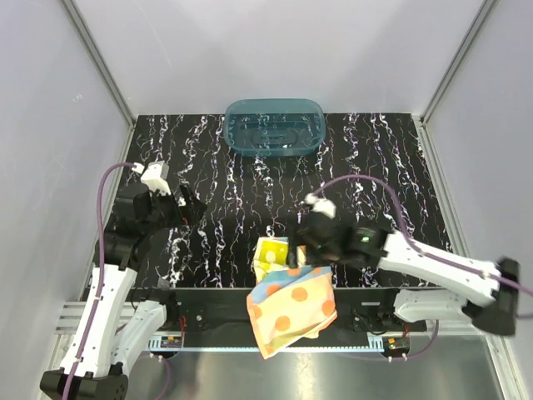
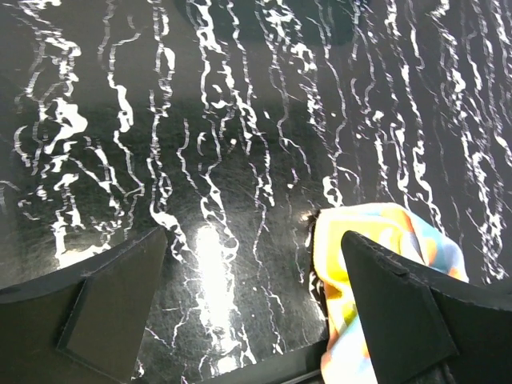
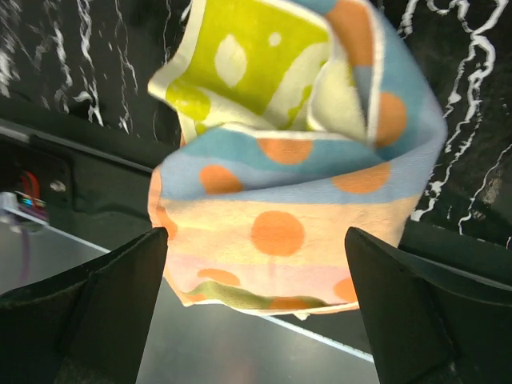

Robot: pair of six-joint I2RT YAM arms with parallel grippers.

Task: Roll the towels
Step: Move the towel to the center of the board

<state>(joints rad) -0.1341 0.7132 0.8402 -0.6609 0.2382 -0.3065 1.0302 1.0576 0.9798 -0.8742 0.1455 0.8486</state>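
The dotted towel [image 1: 291,312] hangs off the table's [image 1: 375,167] six o'clock edge, with the yellow towel [image 1: 271,254] bunched just beside it. The right gripper [image 1: 301,250] hovers above, jaws wide open. The left gripper [image 1: 191,207] is open too. Pull them flat first, then roll.

Seen from above, the right arm [image 1: 391,250] covers the right side of the yellow towel [image 1: 271,252] and the far edge of the dotted towel [image 1: 291,312], so how the two overlap there cannot be told. That view also does not show whether the right jaws touch either one.

In the left wrist view a fold of cloth [image 2: 376,232] is cut off by the left jaws and the bottom edge, and too little shows to tell which towel it is.

In the right wrist view the yellow towel runs past the top edge, and the dotted towel's right side is blurred.
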